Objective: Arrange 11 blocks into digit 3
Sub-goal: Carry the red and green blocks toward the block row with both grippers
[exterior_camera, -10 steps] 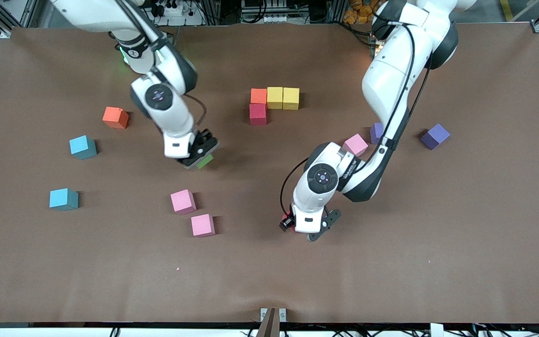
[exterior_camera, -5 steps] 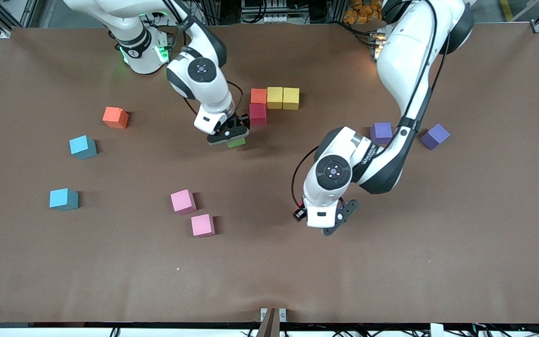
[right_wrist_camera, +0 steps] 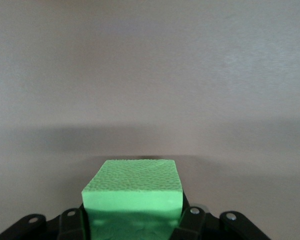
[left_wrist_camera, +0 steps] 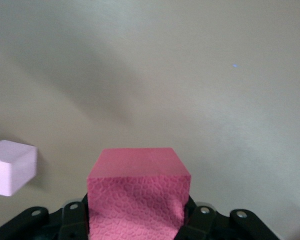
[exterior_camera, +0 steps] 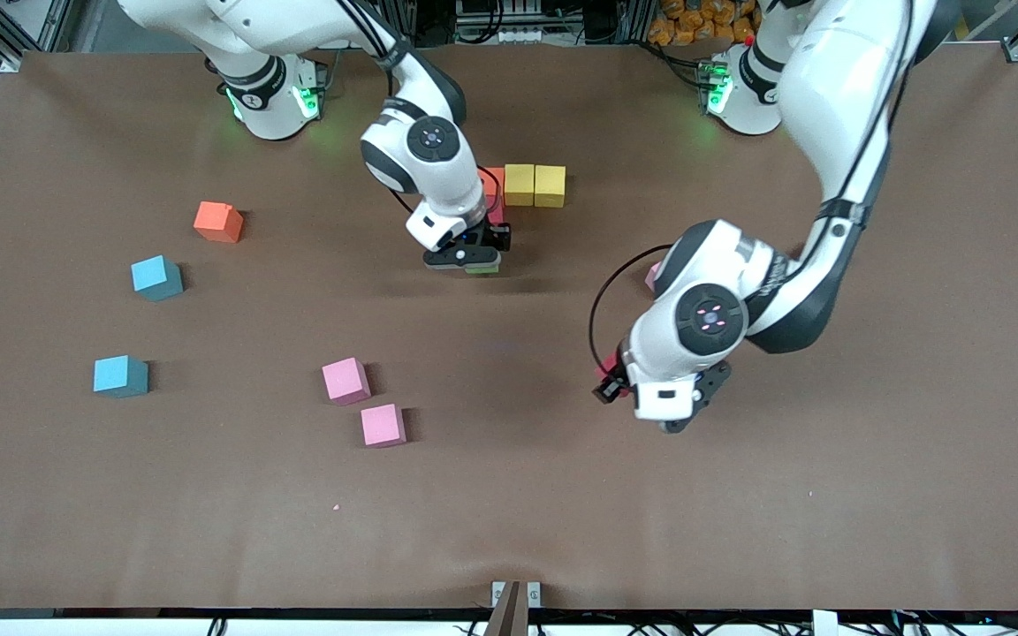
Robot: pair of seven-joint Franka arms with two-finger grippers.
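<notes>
The right gripper (exterior_camera: 472,261) grips the green block (right_wrist_camera: 133,192) just above the worktop (exterior_camera: 509,512), probably to extend the started figure beside the dark red block (exterior_camera: 497,215). The left gripper (exterior_camera: 650,402) carries a red block (left_wrist_camera: 138,192) over bare brown matting; framing and cables edge the room.

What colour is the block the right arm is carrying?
Green: the block in the right gripper, over the table beside the started figure. It shows best in the right wrist view.
</notes>
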